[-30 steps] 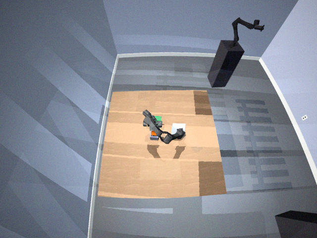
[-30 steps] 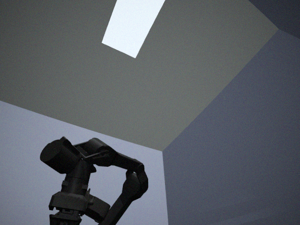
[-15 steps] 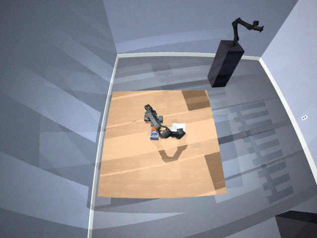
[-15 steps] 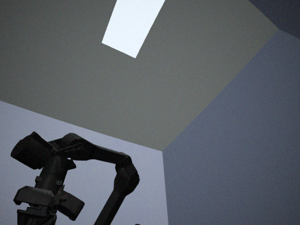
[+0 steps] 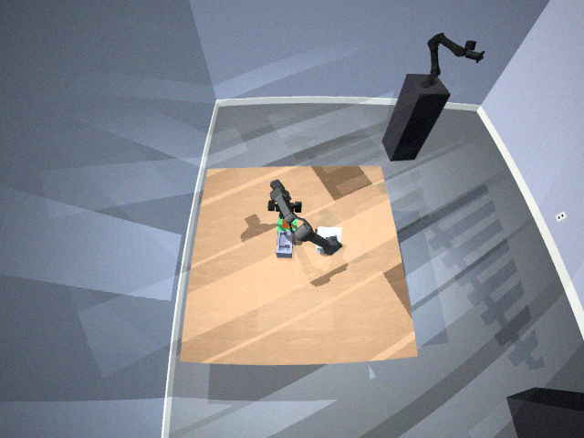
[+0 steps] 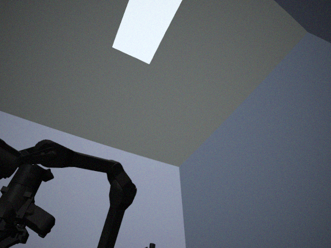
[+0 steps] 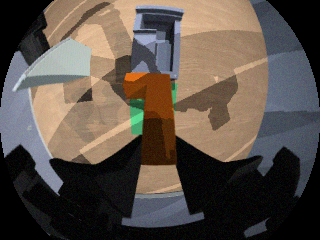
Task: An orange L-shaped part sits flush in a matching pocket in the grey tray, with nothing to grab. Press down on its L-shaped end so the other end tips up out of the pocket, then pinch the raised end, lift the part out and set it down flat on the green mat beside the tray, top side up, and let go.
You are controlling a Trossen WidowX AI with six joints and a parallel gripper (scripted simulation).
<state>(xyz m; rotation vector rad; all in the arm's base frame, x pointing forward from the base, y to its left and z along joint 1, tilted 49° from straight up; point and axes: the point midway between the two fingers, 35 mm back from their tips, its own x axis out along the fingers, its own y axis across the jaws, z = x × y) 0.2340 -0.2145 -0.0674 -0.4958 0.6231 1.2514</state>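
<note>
Presently, the black two-fingered hand [image 5: 284,206] [image 7: 158,139] grasps the orange L-shaped part [image 5: 286,223] [image 7: 159,95] by its straight end. The part is out of the grey pocketed tray [image 5: 284,255] [image 7: 138,42], over the green mat [image 5: 279,218] [image 7: 137,120]; its height cannot be told. Judged stiff and light; the flat flanks suit pinching, though the overhanging L end may swing if grip slips.

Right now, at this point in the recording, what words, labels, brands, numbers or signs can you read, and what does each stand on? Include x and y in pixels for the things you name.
None: I can read no text in any view.
The grey tray [image 5: 284,255] [image 7: 159,9], the orange part [image 5: 286,224] [image 7: 159,95] and the arm [image 5: 284,206] [image 6: 90,161] show no legible marking; anything tiny on them would be too small or blurred to read.
</note>
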